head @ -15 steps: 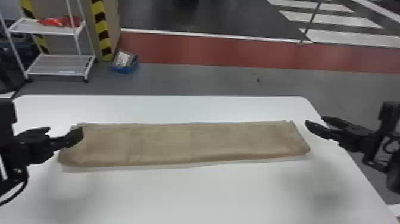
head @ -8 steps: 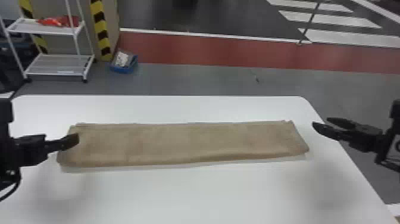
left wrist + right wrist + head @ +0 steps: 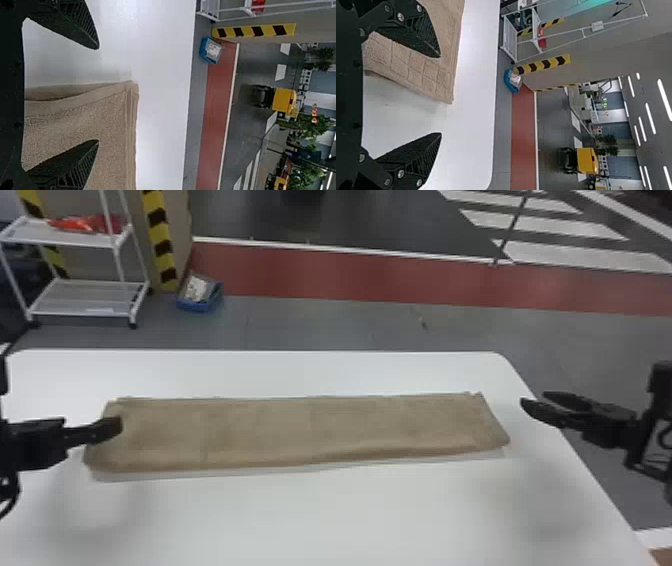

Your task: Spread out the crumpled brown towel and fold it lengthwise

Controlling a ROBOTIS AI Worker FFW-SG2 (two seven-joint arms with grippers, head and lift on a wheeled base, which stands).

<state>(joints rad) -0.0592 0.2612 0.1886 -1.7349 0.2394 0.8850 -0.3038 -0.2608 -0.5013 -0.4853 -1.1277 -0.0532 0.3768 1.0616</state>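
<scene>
Apparently you're at the finish of the lengthwise fold: the brown towel lies flat as a long strip running left to right on the white table, nearer its far edge. Your left gripper is spread and empty at the towel's left end, and your right gripper, also parted and holding nothing, is just beyond the right end. Next, you'd want to lift both clear without snagging the cloth.
</scene>
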